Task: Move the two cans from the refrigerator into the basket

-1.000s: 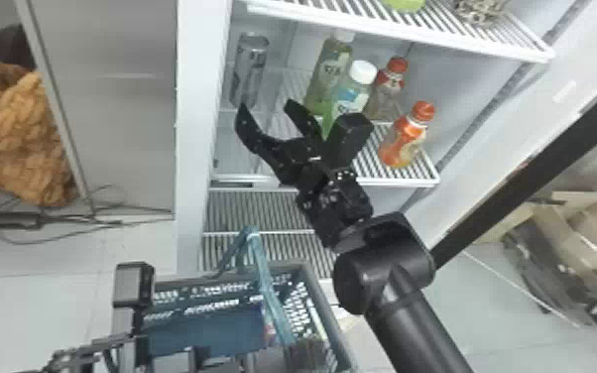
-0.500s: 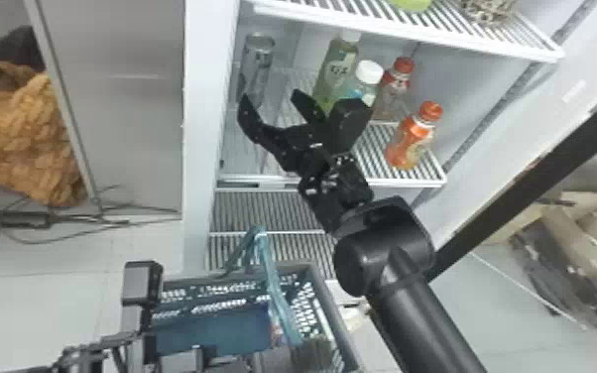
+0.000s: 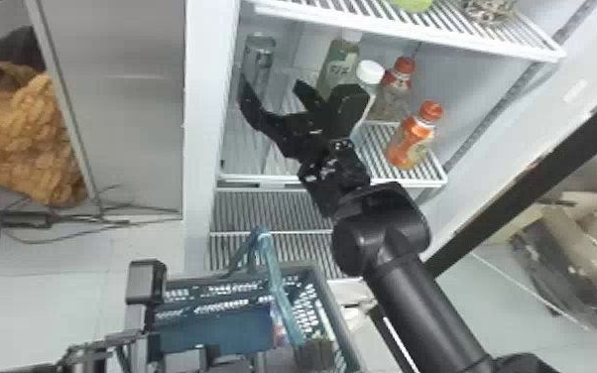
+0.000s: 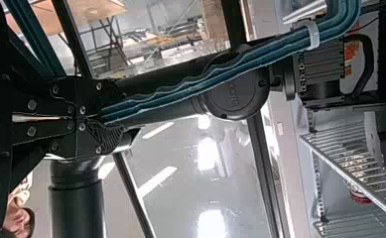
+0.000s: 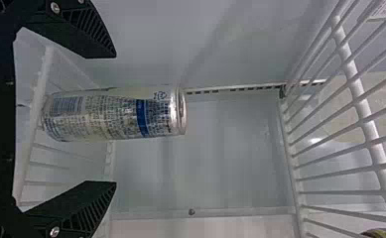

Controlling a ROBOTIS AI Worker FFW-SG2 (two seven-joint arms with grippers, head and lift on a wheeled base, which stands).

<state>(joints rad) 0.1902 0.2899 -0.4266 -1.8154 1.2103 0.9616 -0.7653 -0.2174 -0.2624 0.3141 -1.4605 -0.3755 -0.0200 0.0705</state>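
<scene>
My right claw [image 5: 112,119] is gaping to admit 1 can [image 5: 116,114]; my left claw [image 4: 113,115] is shut on nothing by the basket handle [image 4: 280,48].

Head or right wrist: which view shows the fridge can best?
Right wrist view: the can shows side-on, almost full length, printed side and rim plain, between the right gripper's open fingers. Head view: its top and upper side, a finger overlapping it lower down.

Black on black, and look at those silver screws [image 5: 54,231]!
Right arm [image 3: 426,312]: smooth round tube, drum-shaped joint [image 3: 354,248], a black cable [image 4: 368,64] looping near the wrist; the right gripper [image 3: 271,85] sports wedge-shaped fingers [image 5: 89,206] with slanting grooves, and there's a boxy housing [image 3: 146,282] on the left arm [image 3: 96,349]!
</scene>
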